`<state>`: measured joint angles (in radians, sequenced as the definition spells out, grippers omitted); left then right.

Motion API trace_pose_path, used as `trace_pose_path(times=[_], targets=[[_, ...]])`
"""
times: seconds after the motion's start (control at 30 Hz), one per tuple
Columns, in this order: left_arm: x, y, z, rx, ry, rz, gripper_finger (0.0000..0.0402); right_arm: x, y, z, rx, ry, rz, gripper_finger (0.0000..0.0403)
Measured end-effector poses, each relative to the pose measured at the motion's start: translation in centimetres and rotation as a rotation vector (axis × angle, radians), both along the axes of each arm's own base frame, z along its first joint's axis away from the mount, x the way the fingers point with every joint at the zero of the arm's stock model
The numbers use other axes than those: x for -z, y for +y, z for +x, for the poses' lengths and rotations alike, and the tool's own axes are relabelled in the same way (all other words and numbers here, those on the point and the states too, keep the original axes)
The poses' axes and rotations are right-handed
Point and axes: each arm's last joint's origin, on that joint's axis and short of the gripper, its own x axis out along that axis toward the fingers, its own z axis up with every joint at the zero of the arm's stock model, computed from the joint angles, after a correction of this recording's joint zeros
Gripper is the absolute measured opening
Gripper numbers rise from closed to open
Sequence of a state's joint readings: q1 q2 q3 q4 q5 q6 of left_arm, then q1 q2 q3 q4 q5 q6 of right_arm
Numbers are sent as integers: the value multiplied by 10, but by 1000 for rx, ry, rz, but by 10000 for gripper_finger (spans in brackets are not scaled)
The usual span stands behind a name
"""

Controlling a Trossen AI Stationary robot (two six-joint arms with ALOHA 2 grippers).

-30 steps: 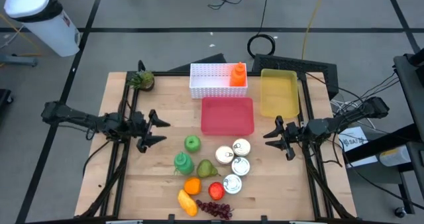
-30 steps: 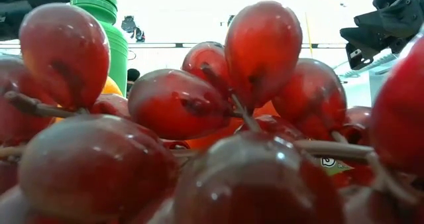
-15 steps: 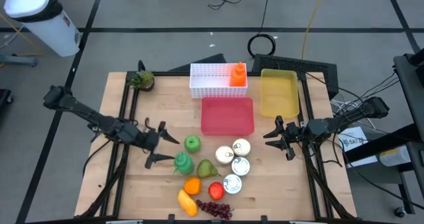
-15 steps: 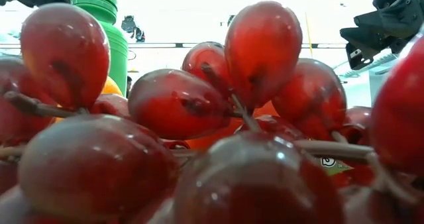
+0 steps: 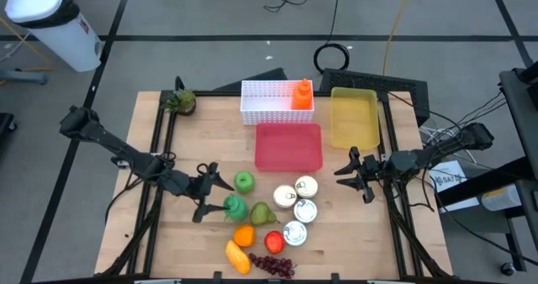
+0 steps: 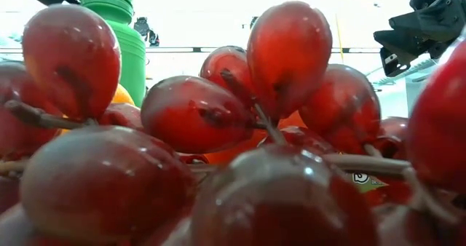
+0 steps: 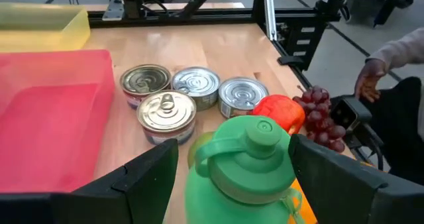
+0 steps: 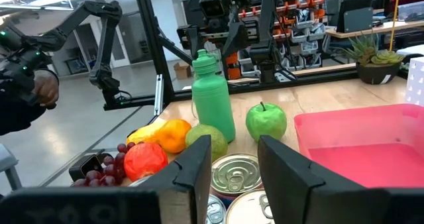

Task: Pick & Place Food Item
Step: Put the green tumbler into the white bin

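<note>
Your left gripper (image 7: 228, 177) straddles the green bottle (image 7: 240, 168), fingers (image 7: 142, 184) spread, not touching. Your right gripper (image 5: 353, 171), beside the cans (image 5: 299, 202), is parted, holding nothing.

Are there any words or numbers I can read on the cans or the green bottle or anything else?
No text can be read anywhere.
Cans: only plain metal lids show.
Green bottle: no label showing.
White paper beside the table: dark print, too small to read.

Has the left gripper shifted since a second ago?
Yes. The left gripper has swung across the table from the left rail, away from the potted plant, and now straddles the green bottle.
</note>
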<state>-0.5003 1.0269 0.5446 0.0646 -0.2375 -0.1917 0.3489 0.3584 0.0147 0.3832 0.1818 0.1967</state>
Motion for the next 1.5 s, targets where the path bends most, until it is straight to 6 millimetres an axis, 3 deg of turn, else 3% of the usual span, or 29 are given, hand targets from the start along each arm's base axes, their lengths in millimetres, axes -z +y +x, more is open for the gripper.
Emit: trace_pose_path(times=[0.33,0.73,0.93,1.1,1.5], targets=[[2,-1,1,-3,9,-3,301,0,0,0,0,0,0,111],[-9,5,-5,-44,-52,-11,301,0,0,0,1,0,0,111],[-40,3,-2,-71,-18,-4,301,0,0,0,1,0,0,110],[-60,-4,2,-111,44,24,301,0,0,0,0,0,0,112],[-71,-26,34,-342,400,-110,301,0,0,0,0,0,0,111]])
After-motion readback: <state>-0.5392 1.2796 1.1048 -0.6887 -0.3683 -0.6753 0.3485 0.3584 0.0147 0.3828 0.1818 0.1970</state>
